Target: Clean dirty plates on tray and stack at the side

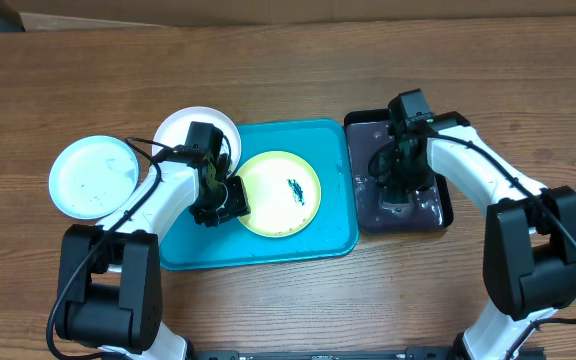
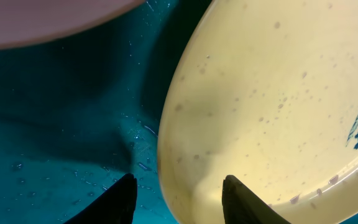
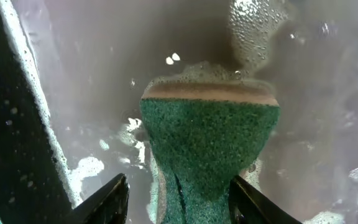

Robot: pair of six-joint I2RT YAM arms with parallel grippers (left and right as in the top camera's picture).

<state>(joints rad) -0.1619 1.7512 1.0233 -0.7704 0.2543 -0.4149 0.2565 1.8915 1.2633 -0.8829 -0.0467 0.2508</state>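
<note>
Two robot arms work at a wooden surface where a teal tray lies at the centre. A yellow plate sits flat in the tray, marked right of its middle with a dark blue-green smear. A white plate rests at the tray's far left corner, partly over the rim. Another white plate lies on the bare surface to the left, apart from the tray.

The left end effector is down at the yellow plate's left edge. Its wrist camera shows the two fingers part-way open and straddling the rim, one over the plate and one over the wet tray floor. Whether they actually clamp the plate cannot be told.

To the right, just beside the teal tray, a smaller black tray holds soapy water. The right end effector hangs over it, fingers part-way apart on either side of a green sponge. The sponge lies flat in the suds, narrowed at its waist. Whether the fingers grip it cannot be told from here.
</note>
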